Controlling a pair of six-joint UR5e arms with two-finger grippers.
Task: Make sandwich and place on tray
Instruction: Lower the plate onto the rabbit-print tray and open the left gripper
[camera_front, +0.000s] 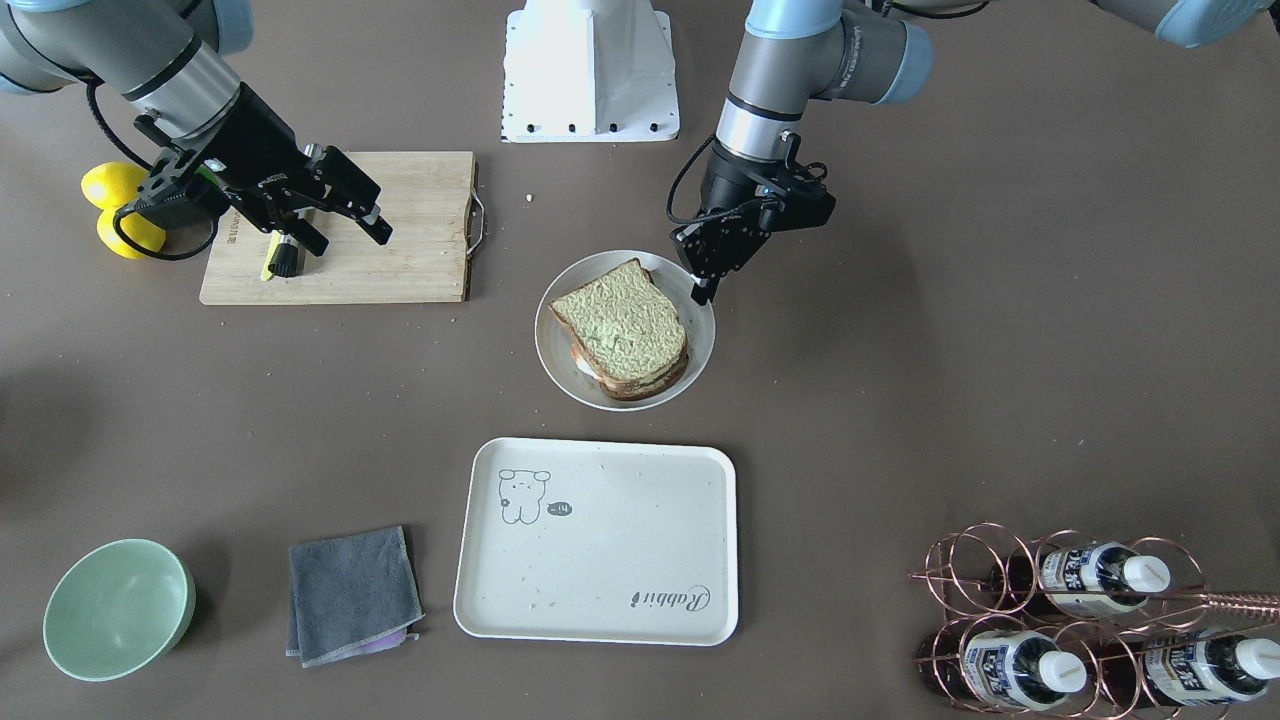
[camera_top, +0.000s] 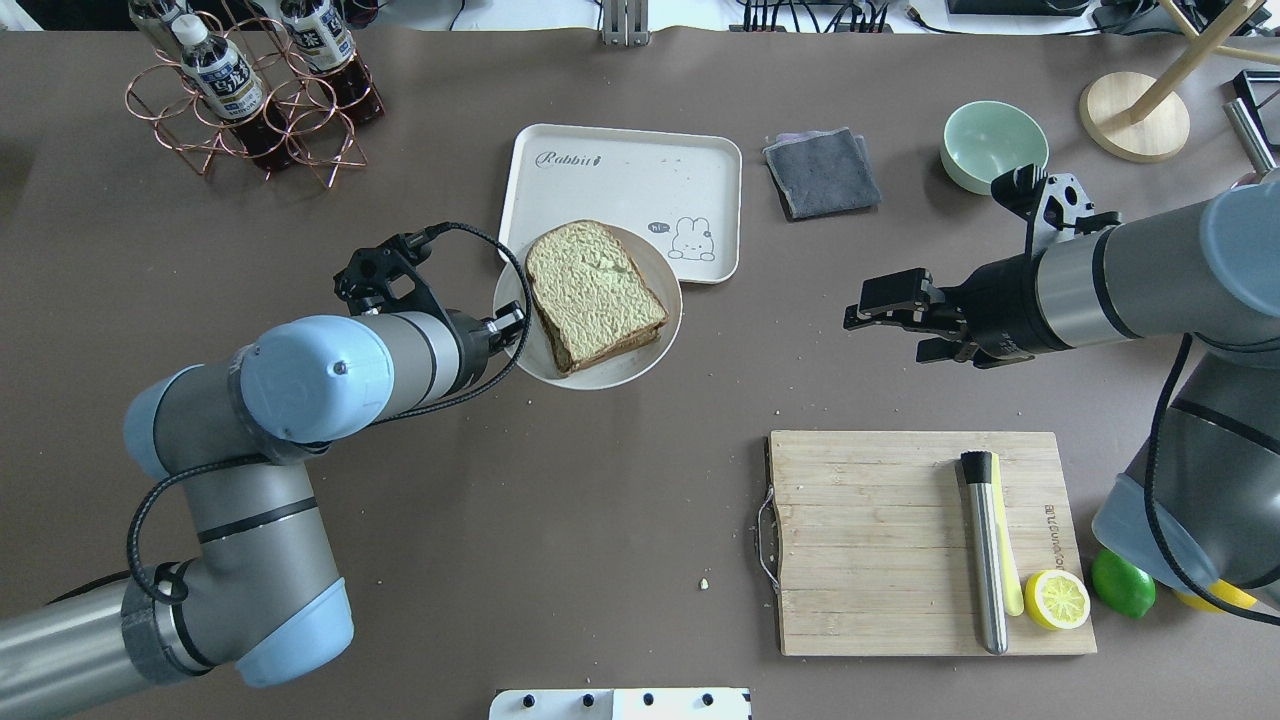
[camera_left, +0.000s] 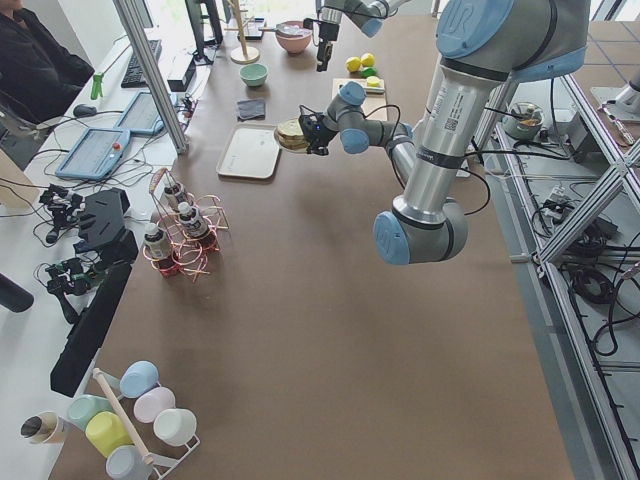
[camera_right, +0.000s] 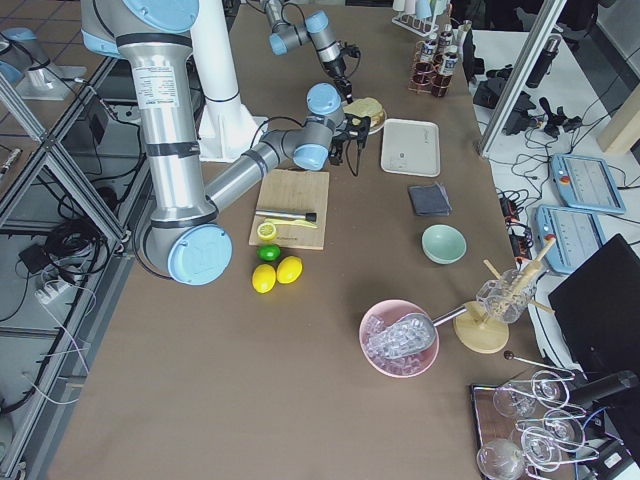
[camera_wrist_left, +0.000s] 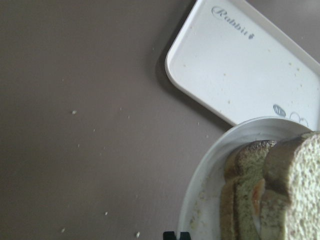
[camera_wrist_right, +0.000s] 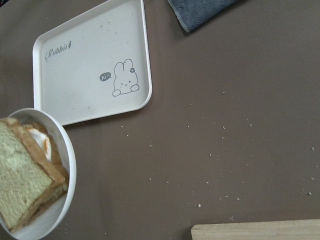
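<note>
Left of the tray (camera_top: 620, 180), well apart from it, stands the bottle rack (camera_top: 250, 110). At the tray's near side the left gripper (camera_front: 703, 290) seems clenched on the rim of the plate (camera_top: 610, 372), which carries the finished sandwich (camera_top: 590, 290). I judge the plate must stay level while it is brought over the tray, so that the upper slice does not slide. Just right of the tray lie the grey cloth (camera_top: 822, 172) and the green bowl (camera_top: 993, 145), close enough to mind, and farther right the right gripper (camera_top: 890, 320) hangs released and empty near the cutting board (camera_top: 880, 540).
</note>
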